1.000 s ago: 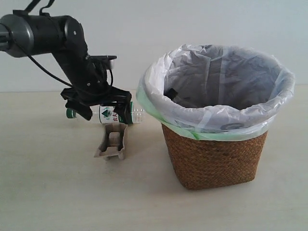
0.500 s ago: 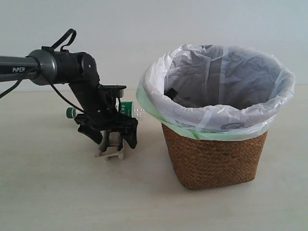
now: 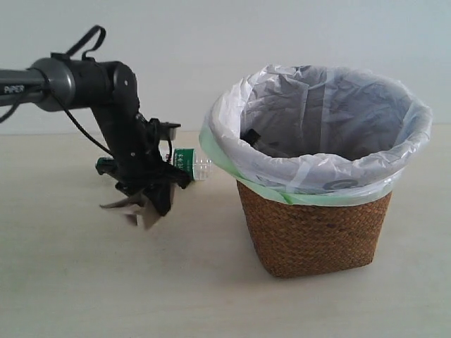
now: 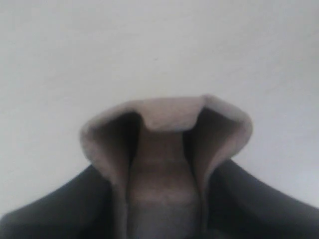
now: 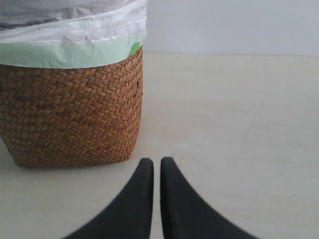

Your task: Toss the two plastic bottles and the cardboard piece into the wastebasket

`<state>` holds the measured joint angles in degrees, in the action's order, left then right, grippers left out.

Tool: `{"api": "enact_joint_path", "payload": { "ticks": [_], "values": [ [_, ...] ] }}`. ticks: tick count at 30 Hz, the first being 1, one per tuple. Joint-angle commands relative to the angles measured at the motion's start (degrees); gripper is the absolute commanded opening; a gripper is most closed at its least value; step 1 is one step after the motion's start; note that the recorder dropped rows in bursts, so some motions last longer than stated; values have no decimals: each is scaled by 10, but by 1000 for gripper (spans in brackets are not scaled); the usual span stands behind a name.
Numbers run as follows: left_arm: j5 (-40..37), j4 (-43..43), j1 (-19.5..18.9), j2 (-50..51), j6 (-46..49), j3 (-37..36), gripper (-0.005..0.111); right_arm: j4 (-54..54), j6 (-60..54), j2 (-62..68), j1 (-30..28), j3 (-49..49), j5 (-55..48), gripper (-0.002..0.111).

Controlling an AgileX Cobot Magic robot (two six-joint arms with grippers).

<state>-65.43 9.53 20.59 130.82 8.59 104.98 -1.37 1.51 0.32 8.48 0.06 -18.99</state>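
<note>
My left gripper (image 3: 151, 197) is shut on the grey-beige cardboard piece (image 3: 130, 207), holding it tilted just above the table, left of the wastebasket (image 3: 313, 232). In the left wrist view the folded cardboard piece (image 4: 164, 149) fills the space between the dark fingers (image 4: 249, 199). The green-and-white bottle (image 3: 187, 160) lies on the table behind that gripper, its green cap (image 3: 103, 167) showing past the arm. A black cap (image 3: 249, 135) shows inside the bag; the rest of the red-label bottle is hidden. My right gripper (image 5: 156, 164) is shut and empty, held back from the wastebasket (image 5: 70, 114).
The wastebasket's white liner bag (image 3: 324, 176) with its pale green edge hangs over the rim. A pale wall stands behind the beige table (image 3: 106, 282). The left arm's black links (image 3: 77, 81) reach in from the left edge.
The left gripper dropped from in front of the green bottle onto the cardboard piece, shut on it, then lifted it and swung it left and tilted. The bottle stayed put.
</note>
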Motion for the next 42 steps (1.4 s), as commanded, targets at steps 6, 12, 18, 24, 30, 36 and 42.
{"api": "enact_joint_path", "payload": {
  "ticks": [6, 12, 18, 24, 30, 36, 42],
  "values": [
    [11, -170, 0, -159, -105, 3, 4, -5, -2, -3, 1, -1, 4, 2],
    [-33, -238, 0, -193, -70, 3, 4, -5, -2, -3, 1, -1, 4, 2],
    [15, -413, 0, -271, -214, 3, 4, -5, -2, -3, 1, -1, 4, 2],
    [15, -541, 0, -331, -241, 3, 4, -5, -2, -3, 1, -1, 4, 2],
    [-43, -552, 0, -329, -241, 3, 6, -5, -2, -3, 1, -1, 4, 2],
    [0, -340, 0, -306, -171, 3, 9, -5, -2, -3, 1, -1, 4, 2],
    [132, 370, 1, -303, 250, 3, 7, -5, -2, -3, 1, -1, 4, 2]
  ]
}}
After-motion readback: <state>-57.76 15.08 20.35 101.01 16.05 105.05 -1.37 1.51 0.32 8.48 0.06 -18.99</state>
